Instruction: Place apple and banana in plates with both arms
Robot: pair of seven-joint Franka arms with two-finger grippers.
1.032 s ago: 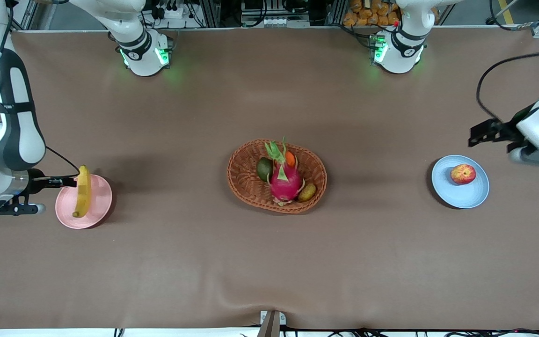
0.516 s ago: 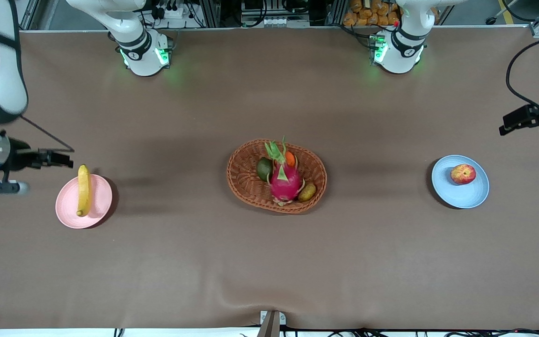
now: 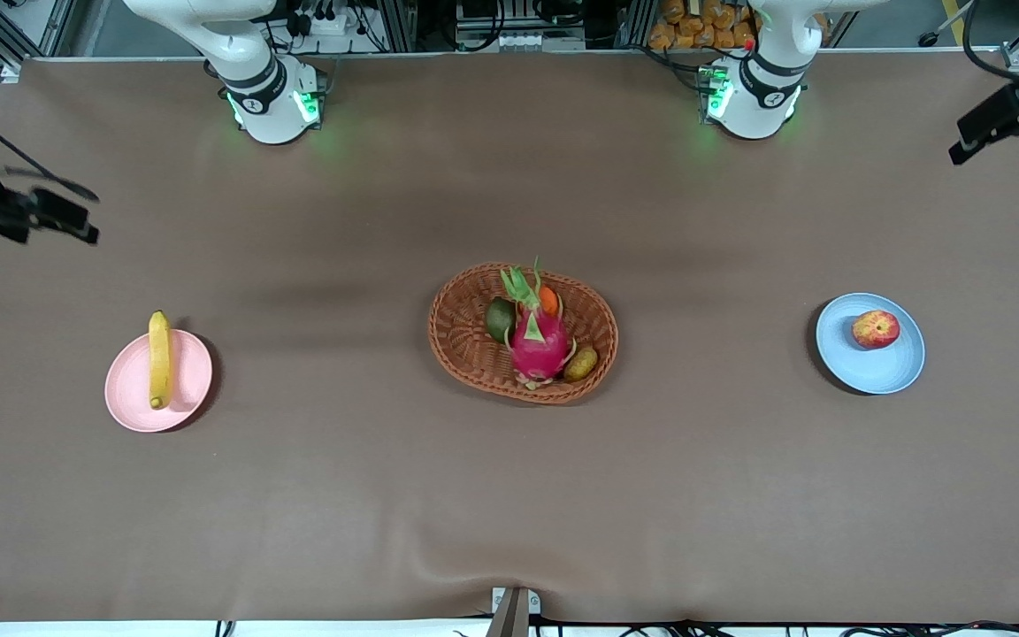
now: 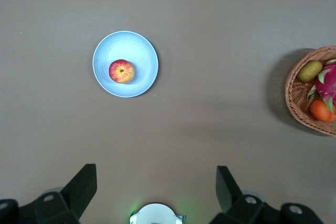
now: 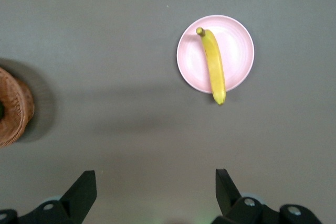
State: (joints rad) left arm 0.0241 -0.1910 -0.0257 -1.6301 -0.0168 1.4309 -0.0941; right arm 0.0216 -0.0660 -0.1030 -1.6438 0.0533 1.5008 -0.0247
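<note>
The yellow banana (image 3: 158, 358) lies on the pale pink plate (image 3: 131, 389) at the right arm's end of the table, one tip over the rim; it also shows in the right wrist view (image 5: 214, 66) on that plate (image 5: 239, 51). The red apple (image 3: 875, 329) sits on the light blue plate (image 3: 863, 367) at the left arm's end, and in the left wrist view (image 4: 121, 71) on its plate (image 4: 142, 61). My right gripper (image 3: 67, 221) is open and empty, raised high over bare table. My left gripper (image 3: 974, 133) is open and empty, raised high over the table's end.
An oval woven basket (image 3: 465, 345) in the middle of the table holds a magenta dragon fruit (image 3: 538, 343), a green avocado (image 3: 499, 318), an orange fruit and a brownish-yellow fruit (image 3: 581, 363). Both arm bases stand along the table's edge farthest from the front camera.
My right gripper let go of the banana, which now lies on the pink plate, and rose away. My left gripper also rose away from the blue plate.
</note>
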